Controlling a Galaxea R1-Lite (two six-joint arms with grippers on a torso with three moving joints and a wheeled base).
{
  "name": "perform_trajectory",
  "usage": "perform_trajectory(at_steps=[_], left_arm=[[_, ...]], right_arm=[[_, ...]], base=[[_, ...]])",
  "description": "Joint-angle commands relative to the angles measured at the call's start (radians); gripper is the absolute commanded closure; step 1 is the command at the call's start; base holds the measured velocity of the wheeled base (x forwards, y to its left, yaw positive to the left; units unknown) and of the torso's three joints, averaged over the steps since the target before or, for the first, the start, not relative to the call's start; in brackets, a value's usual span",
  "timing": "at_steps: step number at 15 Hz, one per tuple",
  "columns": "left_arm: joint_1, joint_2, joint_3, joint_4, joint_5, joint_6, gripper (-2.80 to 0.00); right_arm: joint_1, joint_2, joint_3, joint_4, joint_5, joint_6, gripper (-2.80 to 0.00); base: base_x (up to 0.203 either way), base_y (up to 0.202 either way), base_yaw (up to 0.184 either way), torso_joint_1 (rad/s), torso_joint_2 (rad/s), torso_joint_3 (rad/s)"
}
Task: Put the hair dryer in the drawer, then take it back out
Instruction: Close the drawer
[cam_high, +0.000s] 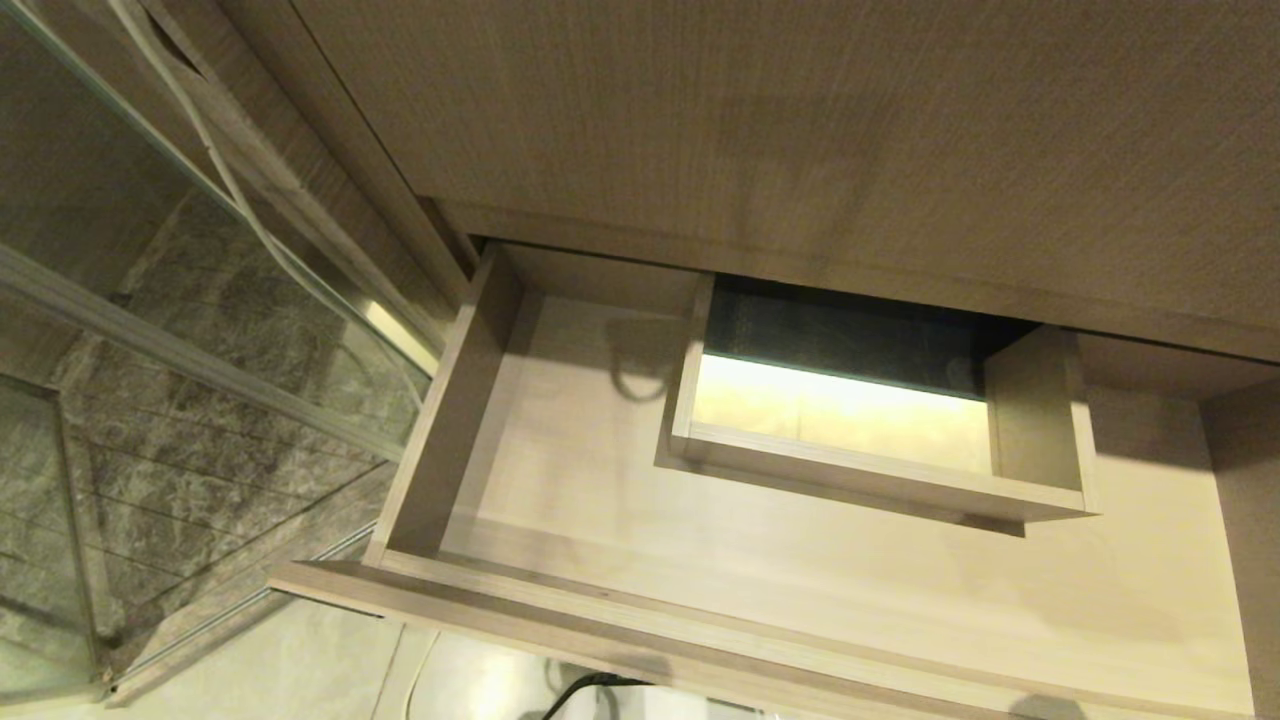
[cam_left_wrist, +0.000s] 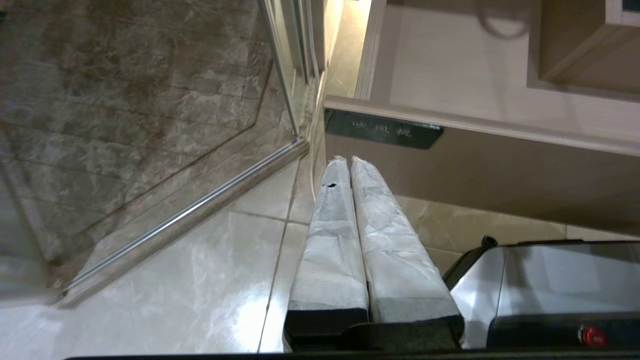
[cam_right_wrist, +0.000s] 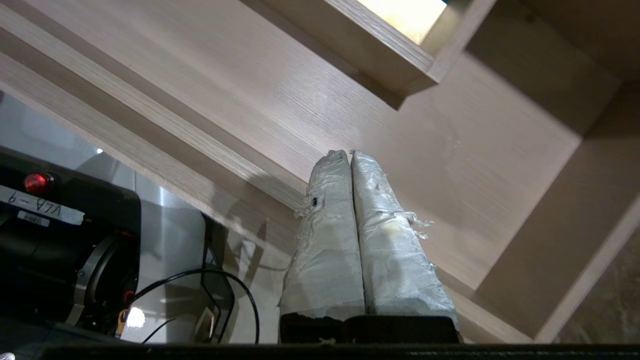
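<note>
The drawer stands pulled open beneath the vanity front. Its floor is bare; nothing lies in it. A rectangular cutout, boxed by low wooden walls, occupies the far middle. The hair dryer appears in no view, so locate it before any reach.

The right gripper hangs over the drawer's near edge, fingers pressed together, gripping nothing. The left gripper sits low outside the drawer front, fingers likewise together and empty.

When placing the dryer, set it on the open floor left of the cutout, clear of the walls.
</note>
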Motion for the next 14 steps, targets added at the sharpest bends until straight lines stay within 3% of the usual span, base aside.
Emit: perform_trajectory(at_steps=[1,6,14], left_arm=[[-0.001,0.0,0.002,0.0,0.0,0.0,0.0],[-0.001,0.0,0.002,0.0,0.0,0.0,0.0],[-0.001,0.0,0.0,0.0,0.0,0.0,0.0]], right_arm=[[0.005,0.002,0.0,0.002,-0.001,-0.003,0.0],[0.006,0.002,-0.002,0.015,-0.002,-0.003,0.0],[0.006,0.002,-0.002,0.043,0.005,0.003,0.0]], base=[[0.0,0.0,0.0,0.1,0.19,0.291],[0.0,0.0,0.0,0.068,0.08,0.121],[0.0,0.0,0.0,0.008,0.0,0.016]])
